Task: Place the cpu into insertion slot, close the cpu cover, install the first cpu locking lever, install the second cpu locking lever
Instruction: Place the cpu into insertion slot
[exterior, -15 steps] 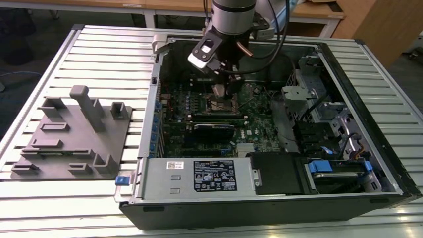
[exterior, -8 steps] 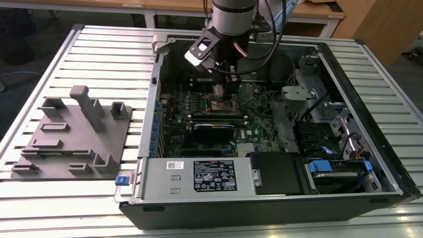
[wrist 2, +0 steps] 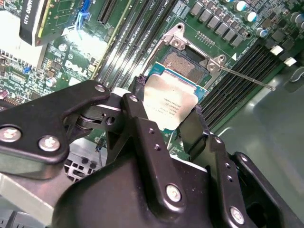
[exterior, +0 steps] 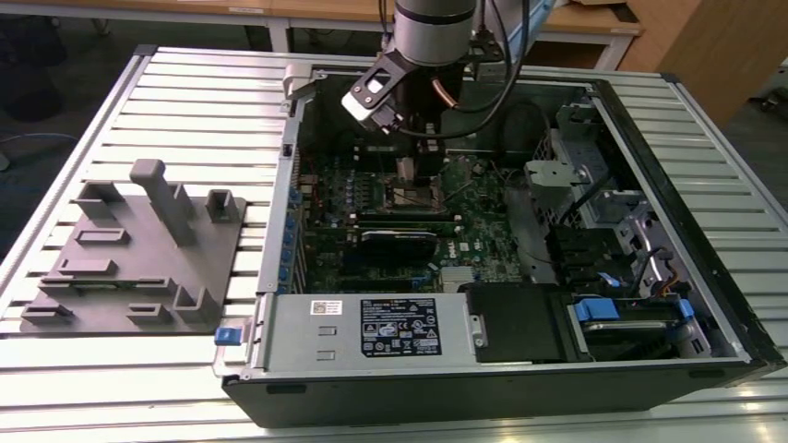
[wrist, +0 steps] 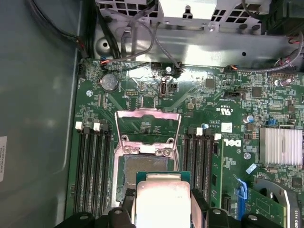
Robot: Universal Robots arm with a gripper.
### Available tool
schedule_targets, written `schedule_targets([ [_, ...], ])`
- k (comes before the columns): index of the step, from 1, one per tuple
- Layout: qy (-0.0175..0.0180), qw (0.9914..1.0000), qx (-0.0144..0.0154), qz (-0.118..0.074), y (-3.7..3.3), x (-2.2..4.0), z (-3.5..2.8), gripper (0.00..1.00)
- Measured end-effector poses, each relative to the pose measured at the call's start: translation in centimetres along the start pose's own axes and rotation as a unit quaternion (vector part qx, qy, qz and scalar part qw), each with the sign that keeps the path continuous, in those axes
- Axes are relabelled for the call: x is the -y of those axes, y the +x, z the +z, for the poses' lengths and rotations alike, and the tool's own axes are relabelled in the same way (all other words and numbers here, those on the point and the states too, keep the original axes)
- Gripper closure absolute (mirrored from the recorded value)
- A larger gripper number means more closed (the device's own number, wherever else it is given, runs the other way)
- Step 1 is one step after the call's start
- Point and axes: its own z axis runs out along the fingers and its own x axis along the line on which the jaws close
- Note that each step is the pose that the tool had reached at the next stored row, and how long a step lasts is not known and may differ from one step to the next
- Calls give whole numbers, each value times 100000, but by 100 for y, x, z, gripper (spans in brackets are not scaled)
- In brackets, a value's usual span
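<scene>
1. Your gripper (wrist 2: 166, 113) is clamped on the cpu (wrist 2: 172, 97), gripping it by two opposite edges (the silvery top faces the camera in both wrist views).
2. The cpu hangs above the motherboard (wrist: 228, 95), partly over the insertion slot (wrist: 124, 175) near the board's middle, between the two banks of memory slots (wrist: 90, 166). It is not yet seated.
3. The cpu cover (wrist: 148, 114) is swung open, clear of the slot, and a thin locking lever (wrist 2: 247, 78) stands free.
4. You are on the first step, I judge: placing. It calls for the chip to be level, square to the slot and centred before release.
</scene>
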Motion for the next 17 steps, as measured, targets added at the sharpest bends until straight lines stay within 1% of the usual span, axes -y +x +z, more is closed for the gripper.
schedule_targets([
  [2, -1, 100000, 12, -11, 0, 2, 16, 46],
  [6, -328, 99999, 30, -4, 0, 6, 55, 46],
  [8, -425, 99999, 32, -10, 0, 7, 77, 46],
  [14, -434, 99999, 34, -5, 1, 8, 80, 46],
  [17, -435, 99999, 32, -4, 1, 9, 106, 46],
])
